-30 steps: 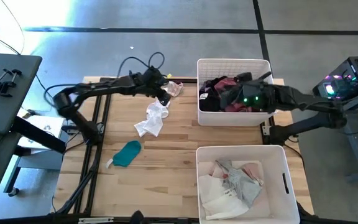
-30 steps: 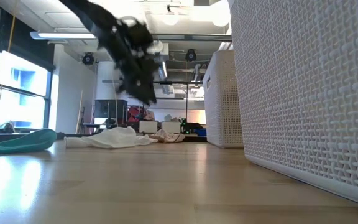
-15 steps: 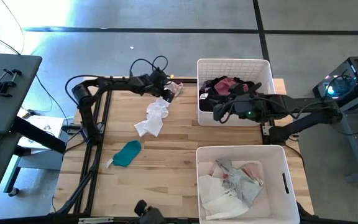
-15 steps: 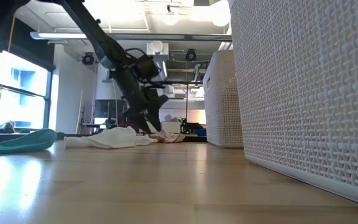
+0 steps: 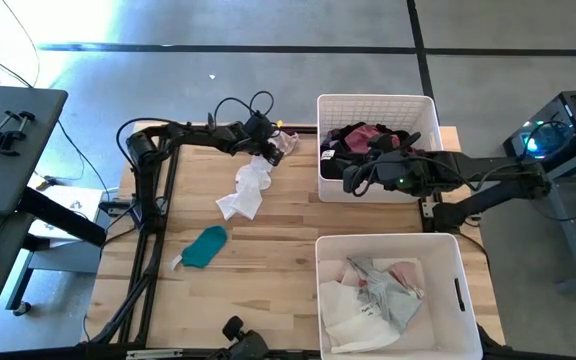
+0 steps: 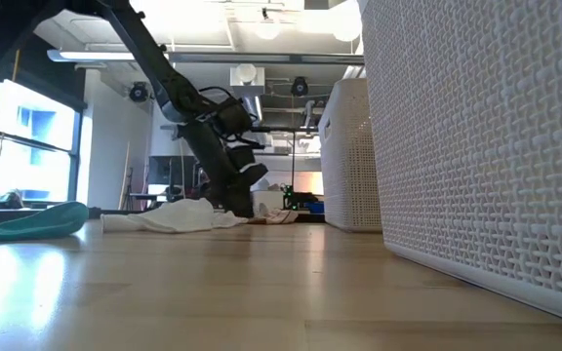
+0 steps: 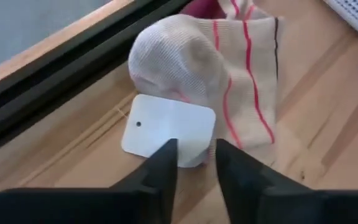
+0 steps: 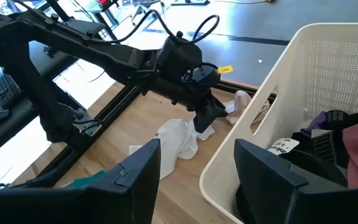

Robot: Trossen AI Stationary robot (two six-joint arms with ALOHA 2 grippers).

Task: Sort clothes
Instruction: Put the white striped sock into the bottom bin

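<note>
**A:** Clothes: the striped cream garment (image 7: 229,68) lies at the table's 12 o'clock edge. Your left gripper (image 7: 194,165) has dropped onto its white tag (image 7: 166,127), fingers narrowed around the tag's edge; grip not confirmed.

**B:** So pickup's starting. Right gripper (image 8: 194,168)?

**A:** Parted, empty, over the dark-clothes bin (image 5: 376,103). Wooden table (image 5: 268,260), concrete floor (image 5: 268,60).
</note>
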